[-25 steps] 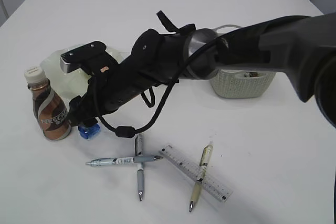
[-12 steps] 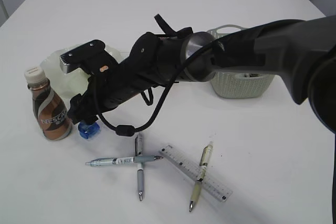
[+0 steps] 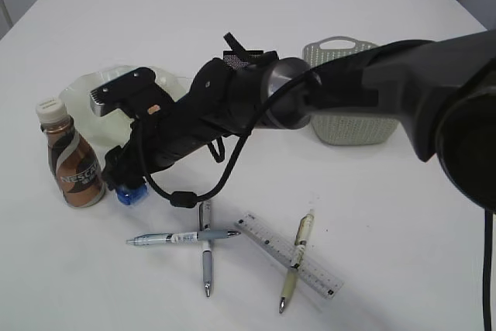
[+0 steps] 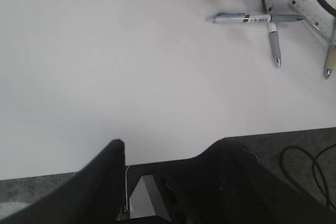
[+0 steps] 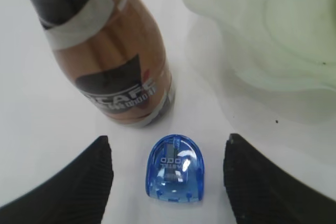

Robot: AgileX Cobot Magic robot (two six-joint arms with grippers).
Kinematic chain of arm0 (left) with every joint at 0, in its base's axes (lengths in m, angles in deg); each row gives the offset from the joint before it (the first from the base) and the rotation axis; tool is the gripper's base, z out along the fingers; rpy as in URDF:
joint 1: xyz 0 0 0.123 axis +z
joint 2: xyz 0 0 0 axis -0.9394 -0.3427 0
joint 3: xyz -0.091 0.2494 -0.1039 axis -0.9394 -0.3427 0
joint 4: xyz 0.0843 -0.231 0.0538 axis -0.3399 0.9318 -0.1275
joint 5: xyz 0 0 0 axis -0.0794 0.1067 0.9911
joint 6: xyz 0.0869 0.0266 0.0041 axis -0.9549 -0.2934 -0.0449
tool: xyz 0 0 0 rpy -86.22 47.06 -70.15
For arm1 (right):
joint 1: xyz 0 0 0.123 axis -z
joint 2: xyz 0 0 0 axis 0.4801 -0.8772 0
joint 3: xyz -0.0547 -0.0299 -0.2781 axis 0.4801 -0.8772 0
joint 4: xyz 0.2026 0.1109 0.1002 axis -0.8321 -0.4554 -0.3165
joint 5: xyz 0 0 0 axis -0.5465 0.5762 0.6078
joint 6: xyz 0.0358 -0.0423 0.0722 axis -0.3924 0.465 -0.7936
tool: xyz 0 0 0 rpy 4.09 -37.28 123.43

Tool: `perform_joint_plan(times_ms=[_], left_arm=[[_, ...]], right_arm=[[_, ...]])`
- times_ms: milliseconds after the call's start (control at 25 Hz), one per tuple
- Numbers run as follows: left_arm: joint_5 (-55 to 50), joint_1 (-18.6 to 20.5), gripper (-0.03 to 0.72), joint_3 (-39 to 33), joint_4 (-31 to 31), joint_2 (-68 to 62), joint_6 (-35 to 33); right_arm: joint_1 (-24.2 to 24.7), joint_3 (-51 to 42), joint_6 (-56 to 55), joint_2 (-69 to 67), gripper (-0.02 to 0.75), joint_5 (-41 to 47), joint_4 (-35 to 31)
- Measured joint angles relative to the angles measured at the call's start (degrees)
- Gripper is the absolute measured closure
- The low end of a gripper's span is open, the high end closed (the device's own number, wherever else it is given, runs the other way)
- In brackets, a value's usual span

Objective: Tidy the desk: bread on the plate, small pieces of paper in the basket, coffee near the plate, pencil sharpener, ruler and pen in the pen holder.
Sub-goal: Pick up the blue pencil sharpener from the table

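Note:
My right gripper (image 5: 168,153) is open and low over the desk (image 3: 387,215), with its fingers on either side of the blue pencil sharpener (image 5: 176,169), not touching it. In the exterior view the sharpener (image 3: 130,194) lies just right of the coffee bottle (image 3: 71,164), in front of the pale green plate (image 3: 81,98). Three pens (image 3: 182,236) and the clear ruler (image 3: 267,239) lie at the front. My left gripper (image 4: 170,150) stands open and empty above the desk's front edge. The bread and the paper pieces are out of view; the black pen holder shows partly behind my right arm.
The sage green basket (image 3: 349,129) stands behind my right arm (image 3: 325,91), which reaches across the middle and covers part of the plate. The coffee bottle (image 5: 121,61) stands very close to the right gripper's left finger. A black cable loop (image 3: 182,198) hangs below the arm.
My right arm has shifted slightly lower and toward the front, so more of the basket shows. Its gripper stays open over the sharpener. Nothing on the desk has moved.

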Motion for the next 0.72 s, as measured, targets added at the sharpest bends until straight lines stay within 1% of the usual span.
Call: perform_joint_plan(times_ms=[720], left_arm=[[0.0, 0.0, 0.265, 0.0, -0.4, 0.0, 0.0]], right_arm=[[-0.3, 0.1, 0.0, -2.5, 0.247, 0.0, 0.0]])
